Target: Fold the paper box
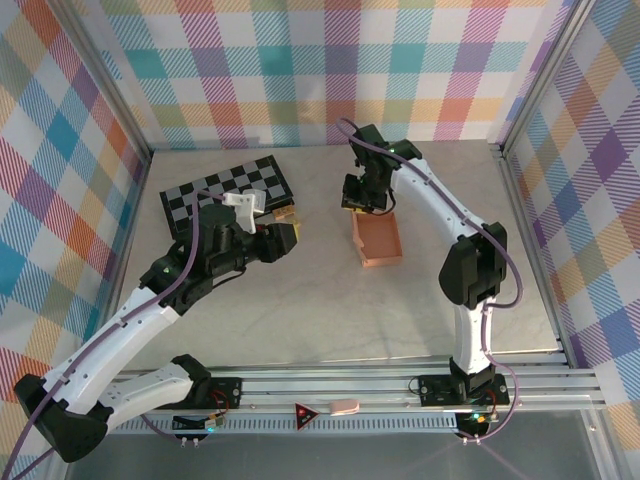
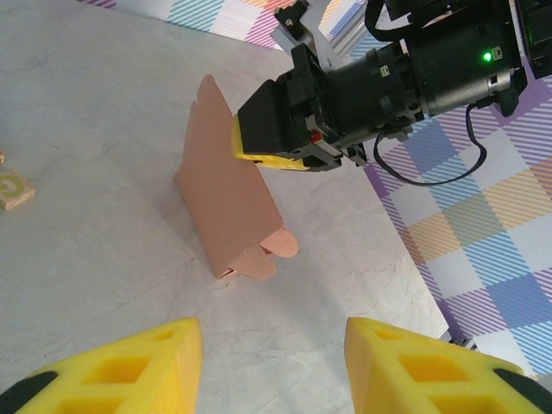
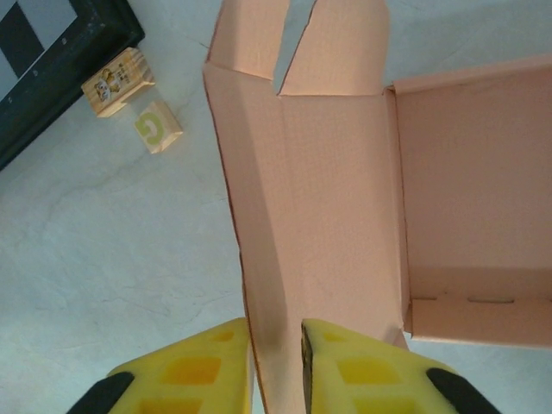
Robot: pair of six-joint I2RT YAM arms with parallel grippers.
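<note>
So you were mid-fold here: the paper box (image 1: 380,243) sat on the bench (image 1: 300,320) right of centre, its tray walls up and the long lid panel standing upright along the left side. Your right gripper (image 3: 276,366) was on the top edge of that panel, and the jaws looked clenched on the card, though from the wrist view I couldn't swear both pads were touching. Your left gripper (image 2: 272,362) hung by the checkered board (image 1: 225,190), well apart from the box, jaws released with nothing between them. Next up, I'd reckon, was swinging the lid over the tray and tucking in its two end flaps. That probably needed the left arm to pin the tray, since thin card slides.
</note>
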